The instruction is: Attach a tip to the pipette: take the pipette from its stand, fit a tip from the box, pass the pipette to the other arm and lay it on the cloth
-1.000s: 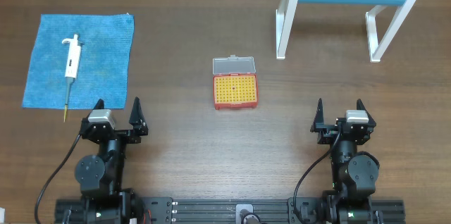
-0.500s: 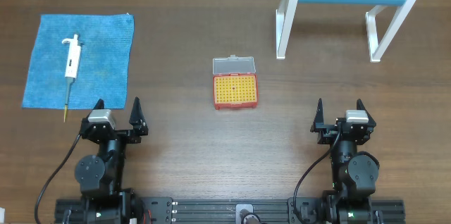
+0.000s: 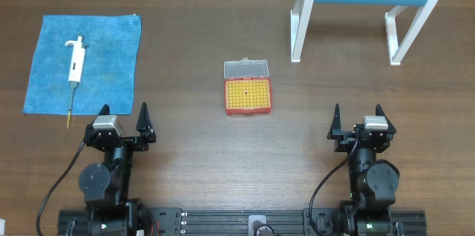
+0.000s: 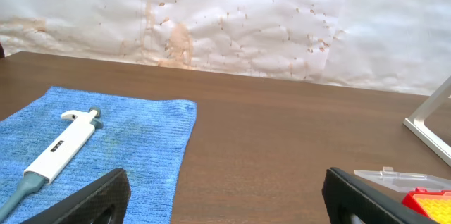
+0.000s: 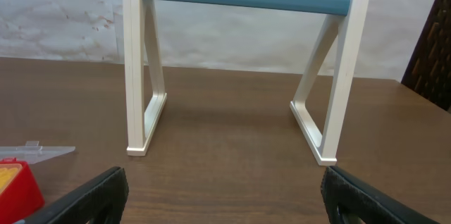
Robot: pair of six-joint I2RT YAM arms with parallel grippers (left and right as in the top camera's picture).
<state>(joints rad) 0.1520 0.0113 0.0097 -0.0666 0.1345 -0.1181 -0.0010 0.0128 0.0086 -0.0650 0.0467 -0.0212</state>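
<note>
The pipette (image 3: 75, 59) lies on the cloth (image 3: 111, 65), tip overhanging its near edge. My left tool (image 3: 123, 107) and right tool (image 3: 358, 108) stand wide open, empty. Done, I judge; mustn't nudge that tip.

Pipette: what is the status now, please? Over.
Open and empty: left end effector, right end effector. On cloth lies pipette, tip fitted. Mid-table: box, open, out of the way.
</note>
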